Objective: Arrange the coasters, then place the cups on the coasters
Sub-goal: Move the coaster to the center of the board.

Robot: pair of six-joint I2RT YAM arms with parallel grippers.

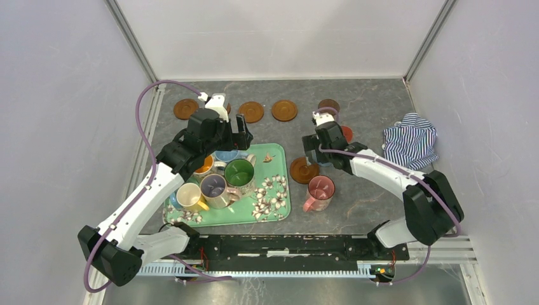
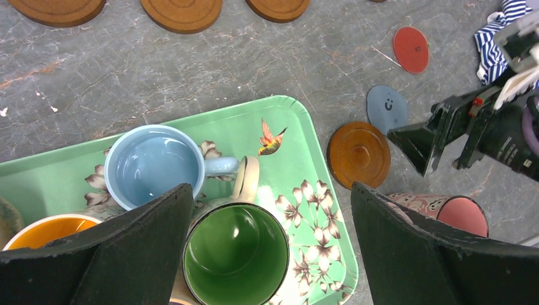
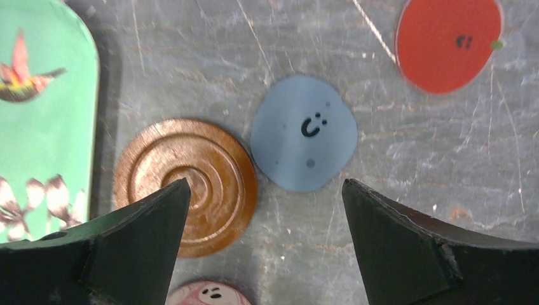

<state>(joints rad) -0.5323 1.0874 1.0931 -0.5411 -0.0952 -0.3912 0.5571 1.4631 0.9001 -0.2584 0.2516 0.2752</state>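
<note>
Wooden coasters (image 1: pixel 284 110) lie out, no cup (image 1: pixel 239 171) on one yet; left gripper (image 2: pixel 270 190) and right gripper (image 3: pixel 265 184) both gape empty.

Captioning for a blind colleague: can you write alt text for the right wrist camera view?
Seen from above, the open right gripper frames a blue-grey coaster with a smiley face on a grey marbled table. A ringed wooden coaster lies close beside it on the left, a red coaster sits upper right, and the edge of the green floral tray shows far left.
</note>
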